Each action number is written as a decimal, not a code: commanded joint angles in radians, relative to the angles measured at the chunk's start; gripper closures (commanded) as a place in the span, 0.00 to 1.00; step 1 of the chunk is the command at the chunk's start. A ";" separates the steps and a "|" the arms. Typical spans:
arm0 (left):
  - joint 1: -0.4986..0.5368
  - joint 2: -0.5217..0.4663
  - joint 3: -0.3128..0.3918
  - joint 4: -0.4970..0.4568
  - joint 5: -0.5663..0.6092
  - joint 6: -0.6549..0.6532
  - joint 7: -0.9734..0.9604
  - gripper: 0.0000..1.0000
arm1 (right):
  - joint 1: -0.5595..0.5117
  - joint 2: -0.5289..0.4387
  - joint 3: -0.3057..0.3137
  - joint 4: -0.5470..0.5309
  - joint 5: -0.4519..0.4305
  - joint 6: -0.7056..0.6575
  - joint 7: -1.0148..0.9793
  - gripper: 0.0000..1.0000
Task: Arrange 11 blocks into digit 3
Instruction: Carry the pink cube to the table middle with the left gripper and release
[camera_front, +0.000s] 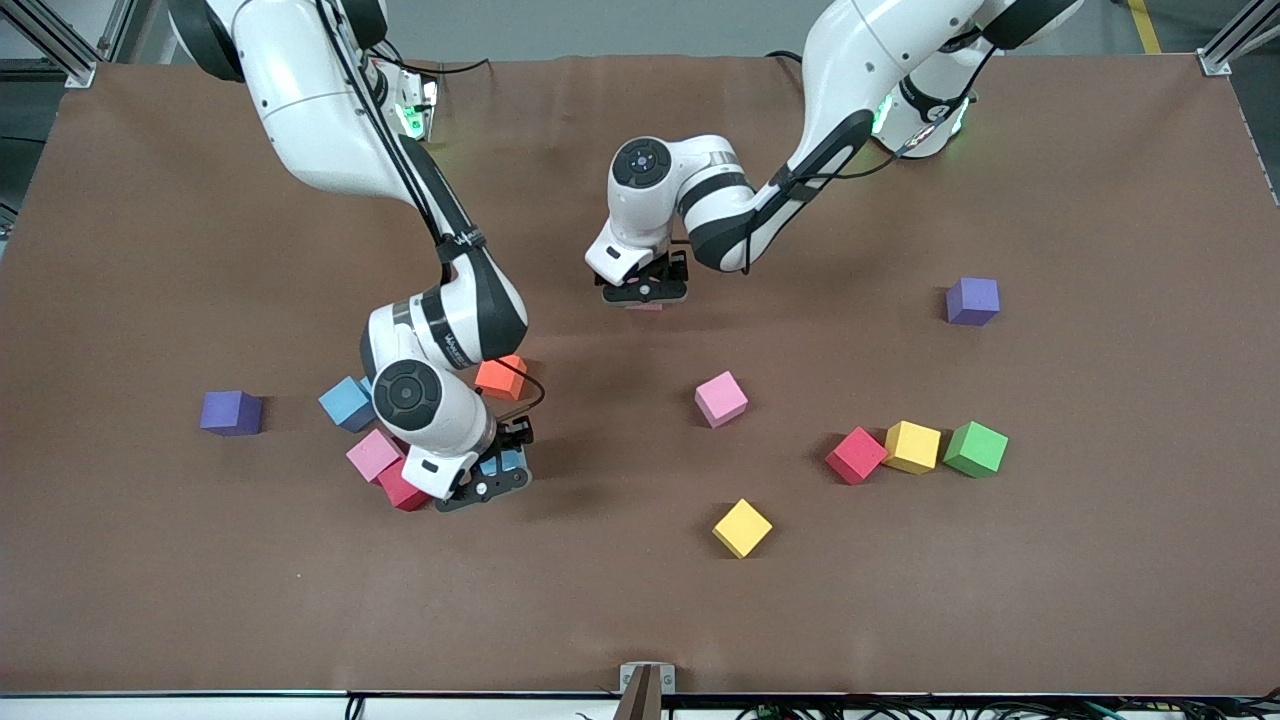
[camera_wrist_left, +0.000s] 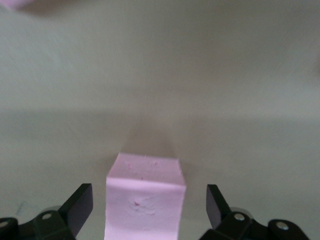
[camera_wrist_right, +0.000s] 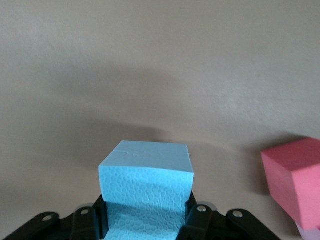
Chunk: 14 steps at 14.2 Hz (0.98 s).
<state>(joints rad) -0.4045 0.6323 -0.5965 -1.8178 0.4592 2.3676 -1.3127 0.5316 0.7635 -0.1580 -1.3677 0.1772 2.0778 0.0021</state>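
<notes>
Front view: brown table (camera_front: 1100, 600) w/ cubes scattered, no digit formed yet. Right gripper (camera_front: 490, 478) low, toward right arm's end of table, clamped on a light blue cube (camera_front: 497, 464). Packed round that arm's wrist: second light blue cube (camera_front: 343, 403), pink cube (camera_front: 371, 454), red cube (camera_front: 400, 491) touching the pink one, orange cube (camera_front: 500, 376) just beside the forearm. Purple cube (camera_front: 231, 412) apart from these, closer to the table's edge at that end. Left gripper (camera_front: 645, 293) at mid-table, low over a pink cube (camera_front: 645, 306) of which only a sliver shows under it. Another pink cube (camera_front: 721, 398) nearer the camera than that gripper. Row of three toward left arm's end: red (camera_front: 856, 455), yellow (camera_front: 912, 446), green (camera_front: 976, 448); red and yellow touch, green just beside yellow. Lone yellow cube (camera_front: 742, 527) nearest the camera. Second purple cube (camera_front: 973, 301) farther from camera than the row.

Left wrist view: fingers (camera_wrist_left: 77, 206) spread wide, clear gap each side of the pink cube (camera_wrist_left: 145, 200), which sits on the table; nothing gripped.

Right wrist view: jaws tight against both sides of the light blue cube (camera_wrist_right: 146, 192), held. Red cube (camera_wrist_right: 295, 180) close beside it on the table, w/ a pale strip at the frame corner, can't tell what.
</notes>
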 joint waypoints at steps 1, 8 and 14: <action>0.068 -0.072 -0.002 0.011 -0.010 -0.034 -0.030 0.00 | 0.011 -0.036 0.002 -0.014 -0.011 -0.048 -0.019 0.97; 0.254 -0.063 0.001 0.115 0.009 -0.205 -0.013 0.00 | 0.013 -0.052 0.003 -0.014 -0.047 -0.048 -0.033 1.00; 0.332 0.013 0.003 0.149 0.006 -0.203 -0.017 0.00 | -0.015 -0.108 0.006 -0.040 -0.042 -0.116 -0.282 1.00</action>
<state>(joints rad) -0.0901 0.6086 -0.5853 -1.7059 0.4588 2.1844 -1.3284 0.5344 0.7061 -0.1633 -1.3665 0.1487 1.9959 -0.1591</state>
